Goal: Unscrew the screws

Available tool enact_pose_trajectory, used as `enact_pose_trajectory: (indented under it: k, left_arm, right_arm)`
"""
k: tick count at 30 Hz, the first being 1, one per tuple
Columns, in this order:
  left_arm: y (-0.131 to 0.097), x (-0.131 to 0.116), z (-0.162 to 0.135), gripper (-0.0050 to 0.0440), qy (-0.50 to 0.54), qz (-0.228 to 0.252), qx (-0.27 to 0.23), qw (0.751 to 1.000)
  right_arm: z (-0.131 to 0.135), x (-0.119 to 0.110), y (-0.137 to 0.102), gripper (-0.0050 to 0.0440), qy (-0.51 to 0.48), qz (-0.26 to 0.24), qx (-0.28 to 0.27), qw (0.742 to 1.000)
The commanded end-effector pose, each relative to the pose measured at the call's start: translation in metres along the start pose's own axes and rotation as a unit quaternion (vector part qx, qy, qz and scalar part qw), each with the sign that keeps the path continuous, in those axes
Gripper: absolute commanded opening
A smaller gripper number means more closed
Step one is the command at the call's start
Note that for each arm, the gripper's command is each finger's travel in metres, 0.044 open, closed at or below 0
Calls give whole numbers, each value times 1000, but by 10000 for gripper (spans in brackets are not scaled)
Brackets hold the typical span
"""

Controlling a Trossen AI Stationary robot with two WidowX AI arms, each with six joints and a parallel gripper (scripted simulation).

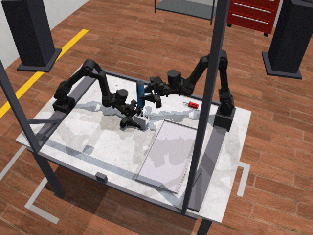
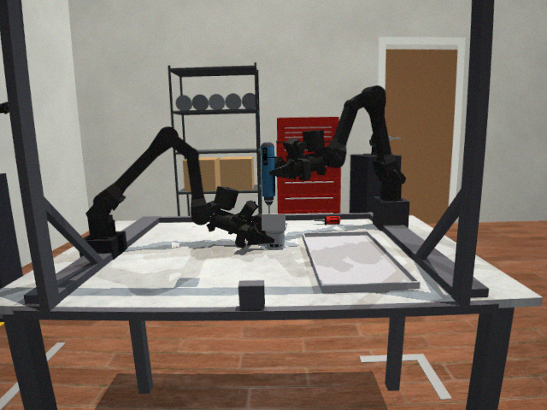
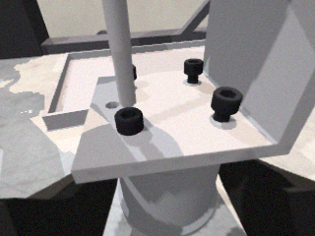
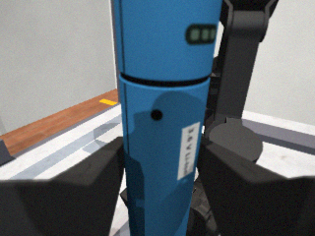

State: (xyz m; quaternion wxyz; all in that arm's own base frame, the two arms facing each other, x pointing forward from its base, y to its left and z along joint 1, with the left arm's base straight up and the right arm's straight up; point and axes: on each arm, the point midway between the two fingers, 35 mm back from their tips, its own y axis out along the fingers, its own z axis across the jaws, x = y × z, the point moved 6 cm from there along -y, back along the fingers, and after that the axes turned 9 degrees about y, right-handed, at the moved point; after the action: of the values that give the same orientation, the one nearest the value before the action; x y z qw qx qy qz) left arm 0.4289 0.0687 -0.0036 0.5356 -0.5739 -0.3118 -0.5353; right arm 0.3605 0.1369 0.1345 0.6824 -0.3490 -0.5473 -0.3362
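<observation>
Fingers of the left gripper (image 1: 139, 119) (image 2: 266, 237) (image 3: 168, 197) are closed around the joint module (image 1: 144, 128) (image 2: 277, 240) (image 3: 169, 202), low on its round body, beneath the bracket (image 1: 141, 120) (image 2: 273, 222) (image 3: 172, 140). The module stands upright on the table, beside the tray (image 1: 148, 154) (image 2: 353, 288) (image 3: 69, 118). Those of the right gripper (image 1: 143, 93) (image 2: 273, 166) (image 3: 118, 44) are clamped on the electric screwdriver (image 1: 140, 94) (image 2: 267, 176) (image 4: 162, 59), its barrel near vertical, bit down.

Three screws show raised heads, the far-left one mostly hidden behind the bit; the near-left screw (image 3: 129, 121) sits low on the plate and looks like the one left to loosen. The tip is just behind that head, not visibly in the socket. Pressed down there, it could skate off the rim or strike bare plate — and an off-centre push might tip the module, since only the left grip steadies it. A sideways sweep could also knock the raised near-right screw (image 3: 226, 102) askew.

The left arm reaches down and inward, wrist low at the module; the right arm arches high, its forearm roughly level at barrel height. Small sideways corrections above the socket, then a straight press, seem safest.
</observation>
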Motion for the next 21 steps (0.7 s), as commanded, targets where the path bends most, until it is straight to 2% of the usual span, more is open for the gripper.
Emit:
enact_pose_trajectory:
  k: [1,21]
  left_arm:
    - [1,13,5,242,8,-15,5,1000]
    - [1,13,5,242,8,-15,5,1000]
  right_arm:
    - [4,6,0,160,-9,-20,5,1000]
    - [-2,-13,-1,160,-8,-20,6,1000]
